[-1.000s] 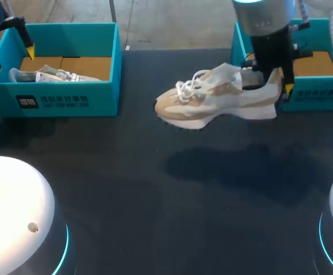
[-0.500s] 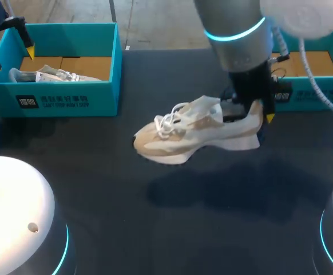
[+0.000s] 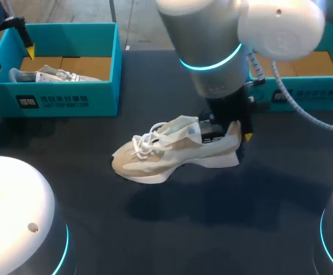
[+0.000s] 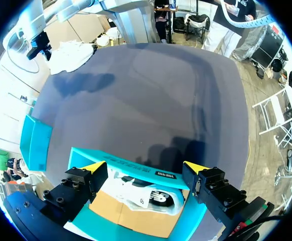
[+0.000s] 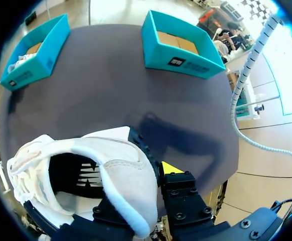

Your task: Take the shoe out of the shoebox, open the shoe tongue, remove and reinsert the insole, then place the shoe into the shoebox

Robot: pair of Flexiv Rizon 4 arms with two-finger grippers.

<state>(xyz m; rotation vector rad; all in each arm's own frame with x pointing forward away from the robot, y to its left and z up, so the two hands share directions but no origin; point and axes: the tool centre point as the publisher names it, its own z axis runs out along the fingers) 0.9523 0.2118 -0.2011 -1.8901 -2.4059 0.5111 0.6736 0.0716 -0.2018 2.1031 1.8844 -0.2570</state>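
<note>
Head view: right gripper [image 3: 230, 134] pinches the shoe [image 3: 155, 157] by its three-o'clock heel, left gripper [image 4: 145, 166] spread; set the sole down flat, gently.

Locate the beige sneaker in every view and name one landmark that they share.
Head view: sneaker mid-table, heel clamped by the right gripper.
Left wrist view: sneaker small, at the table's far side, held by the other arm.
Right wrist view: sneaker close up, its heel between the gripper's fingers.
Shared landmark: the teal shoebox holding a second shoe.
</note>
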